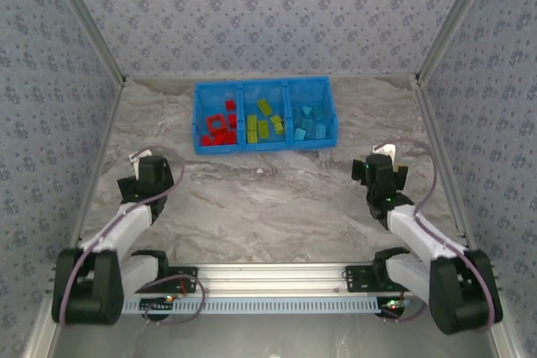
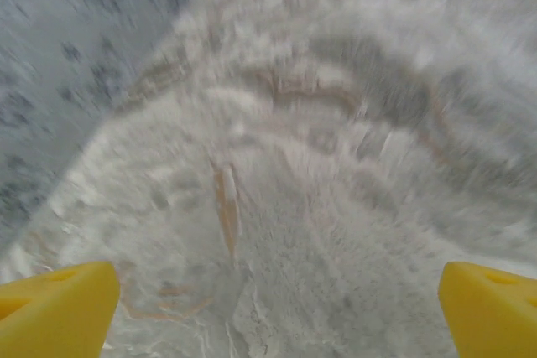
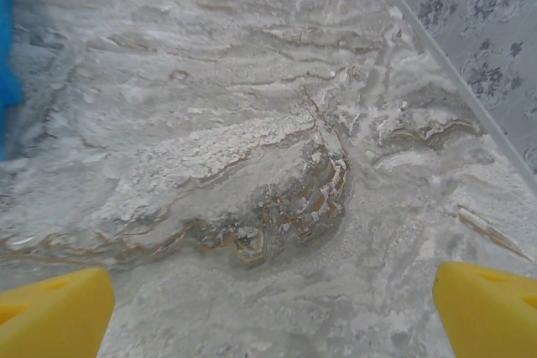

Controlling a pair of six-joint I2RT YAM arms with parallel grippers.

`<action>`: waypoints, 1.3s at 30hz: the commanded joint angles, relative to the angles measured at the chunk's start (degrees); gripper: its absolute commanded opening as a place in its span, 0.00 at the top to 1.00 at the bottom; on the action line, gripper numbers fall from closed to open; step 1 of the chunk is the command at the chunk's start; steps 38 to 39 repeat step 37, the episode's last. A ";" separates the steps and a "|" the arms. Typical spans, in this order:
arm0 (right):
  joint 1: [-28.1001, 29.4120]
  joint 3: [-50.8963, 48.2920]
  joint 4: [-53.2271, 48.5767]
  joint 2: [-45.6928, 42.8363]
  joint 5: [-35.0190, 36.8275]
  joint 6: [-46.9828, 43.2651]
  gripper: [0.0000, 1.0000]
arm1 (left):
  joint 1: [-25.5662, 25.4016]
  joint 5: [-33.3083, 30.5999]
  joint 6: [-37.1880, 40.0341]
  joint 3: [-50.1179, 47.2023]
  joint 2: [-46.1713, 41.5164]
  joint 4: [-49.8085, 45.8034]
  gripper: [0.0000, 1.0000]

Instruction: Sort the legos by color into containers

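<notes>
Legos (image 1: 262, 123) all sit in the blue bin (image 1: 264, 82): red legos (image 1: 220, 128) in its left compartment, lime green legos (image 1: 263, 121) in the middle, light blue legos (image 1: 309, 123) in the right. Left gripper (image 2: 277, 312) hangs off the bin's near-left corner, jaws wide apart, empty. Right gripper (image 3: 273, 312) hangs off the bin's near-right corner, jaws wide apart, empty. Marble table (image 1: 268, 203) lies under both.

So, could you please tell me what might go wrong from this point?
Little, I think: the legos look sorted by colour in the blue bin. The right gripper, open, is near the bin's corner, so a careless swing could nudge it. The left gripper has a blurred view, hinting at fast motion.
</notes>
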 commanded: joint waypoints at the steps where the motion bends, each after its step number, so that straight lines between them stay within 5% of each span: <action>1: -3.04 -0.32 14.67 6.09 -3.57 -2.85 0.00 | 2.52 9.80 4.46 4.46 8.03 14.60 0.02; 5: -5.92 1.52 20.81 13.16 -8.80 -4.76 0.00 | 2.60 9.48 7.02 8.87 16.66 22.03 0.02; 10: -8.39 6.36 21.89 19.64 -14.25 -8.90 0.00 | 3.81 11.95 5.23 16.67 23.20 14.85 0.02; 19: -9.84 -1.04 40.43 25.39 -19.95 -10.64 0.00 | 1.75 13.91 7.06 -2.83 23.58 53.28 0.02; 23: -9.59 -1.04 40.78 25.78 -18.23 -10.35 0.00 | 1.59 14.41 7.09 0.79 22.72 44.50 0.02; 39: -10.91 0.47 38.28 26.05 -17.44 -8.25 0.00 | 2.26 15.22 6.74 0.35 22.99 45.97 0.02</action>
